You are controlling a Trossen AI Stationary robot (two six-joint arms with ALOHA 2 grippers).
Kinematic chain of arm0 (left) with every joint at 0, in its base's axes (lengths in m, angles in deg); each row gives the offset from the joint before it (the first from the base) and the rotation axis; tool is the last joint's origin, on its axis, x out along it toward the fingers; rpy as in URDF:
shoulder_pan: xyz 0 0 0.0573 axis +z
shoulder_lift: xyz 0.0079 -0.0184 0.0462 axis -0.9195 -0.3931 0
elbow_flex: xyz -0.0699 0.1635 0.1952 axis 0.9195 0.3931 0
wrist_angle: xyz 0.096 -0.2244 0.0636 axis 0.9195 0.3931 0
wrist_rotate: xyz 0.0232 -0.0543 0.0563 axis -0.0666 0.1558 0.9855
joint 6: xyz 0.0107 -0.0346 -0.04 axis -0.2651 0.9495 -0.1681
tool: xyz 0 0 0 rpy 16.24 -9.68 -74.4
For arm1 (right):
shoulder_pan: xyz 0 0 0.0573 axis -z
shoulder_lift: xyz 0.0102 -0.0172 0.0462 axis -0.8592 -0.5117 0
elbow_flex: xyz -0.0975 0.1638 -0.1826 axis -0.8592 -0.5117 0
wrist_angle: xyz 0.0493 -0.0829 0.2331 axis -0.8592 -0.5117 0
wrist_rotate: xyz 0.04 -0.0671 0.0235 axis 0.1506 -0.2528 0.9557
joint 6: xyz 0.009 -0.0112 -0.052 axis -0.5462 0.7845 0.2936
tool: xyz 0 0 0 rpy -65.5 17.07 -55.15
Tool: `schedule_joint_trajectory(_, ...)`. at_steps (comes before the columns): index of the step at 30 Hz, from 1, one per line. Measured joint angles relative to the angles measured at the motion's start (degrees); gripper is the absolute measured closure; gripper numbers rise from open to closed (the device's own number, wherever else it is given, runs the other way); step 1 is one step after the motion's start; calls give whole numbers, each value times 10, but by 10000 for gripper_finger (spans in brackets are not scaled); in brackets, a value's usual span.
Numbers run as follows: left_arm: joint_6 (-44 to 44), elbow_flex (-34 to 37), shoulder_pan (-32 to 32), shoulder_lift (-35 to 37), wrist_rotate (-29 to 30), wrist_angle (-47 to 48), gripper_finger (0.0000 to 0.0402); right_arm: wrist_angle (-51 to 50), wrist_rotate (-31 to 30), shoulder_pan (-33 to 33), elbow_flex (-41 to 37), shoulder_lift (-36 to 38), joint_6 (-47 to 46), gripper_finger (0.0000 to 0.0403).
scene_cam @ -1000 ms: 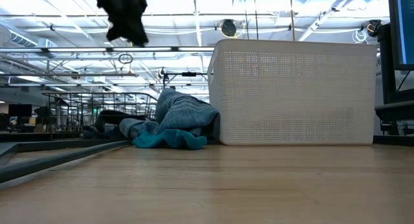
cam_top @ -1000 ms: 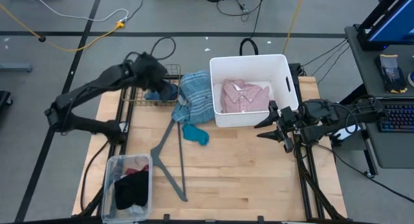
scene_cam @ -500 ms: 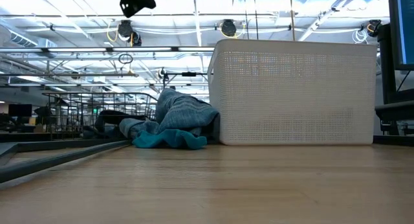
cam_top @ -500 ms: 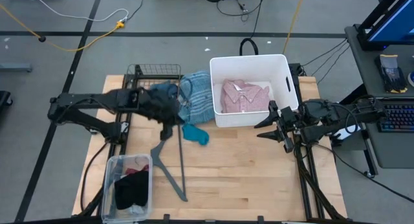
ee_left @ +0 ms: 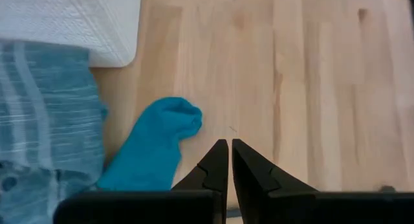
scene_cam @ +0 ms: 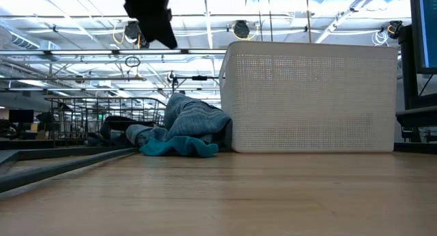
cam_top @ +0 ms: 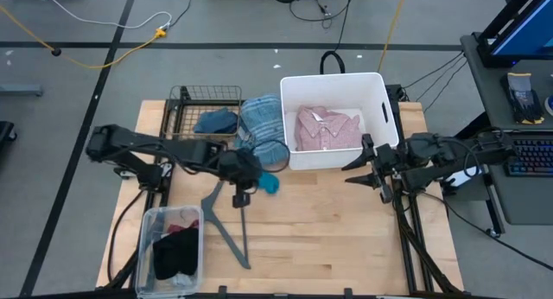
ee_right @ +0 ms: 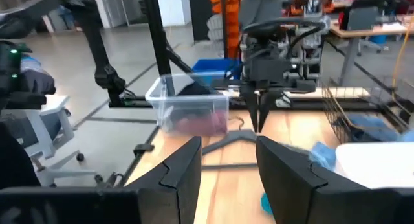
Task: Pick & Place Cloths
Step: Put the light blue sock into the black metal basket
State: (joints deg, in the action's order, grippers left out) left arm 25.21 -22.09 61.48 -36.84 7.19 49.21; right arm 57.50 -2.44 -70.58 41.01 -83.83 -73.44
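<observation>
Your left gripper has its jaws pinched shut on nothing, hovering over the counter. The teal cloth lies just to one side of the tips, long axis running roughly alongside them. Right gripper, jaws open and empty, sits farther off by the white basket, so left's your closer reach.

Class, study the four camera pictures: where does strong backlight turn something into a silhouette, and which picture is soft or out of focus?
Low view: bright ceiling lights behind the left end effector leave it a black silhouette, while the white tub is evenly lit. Right wrist view: the clear bin and room look soft and blurred. Left wrist view: the teal cloth is sharp, with little shadow.
</observation>
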Motion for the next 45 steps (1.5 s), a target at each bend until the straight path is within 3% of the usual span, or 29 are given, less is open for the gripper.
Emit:
schedule_joint_trajectory(5, -1, 0, 2, -42, 10, -38, 366, -48, 0, 0, 0, 29, -5, 264)
schedule_joint_trajectory(15, 25, 0, 29, -121, 20, -66, 243, -60, 33, 0, -41, 69, -17, 264)
schedule_joint_trajectory(21, 1, 0, 31, -163, 28, -69, 199, -16, 32, 0, -104, 82, -29, 264)
schedule_joint_trajectory(29, -9, 0, 33, -210, 87, -59, 190, 24, 36, 0, -140, 94, -61, 264)
schedule_joint_trajectory(41, -7, -1, 45, -268, 68, -60, 190, 25, 48, 0, -141, 95, -61, 264)
schedule_joint_trajectory(45, 7, -3, 46, -274, 42, -57, 216, 24, 48, 0, -141, 95, -61, 264)
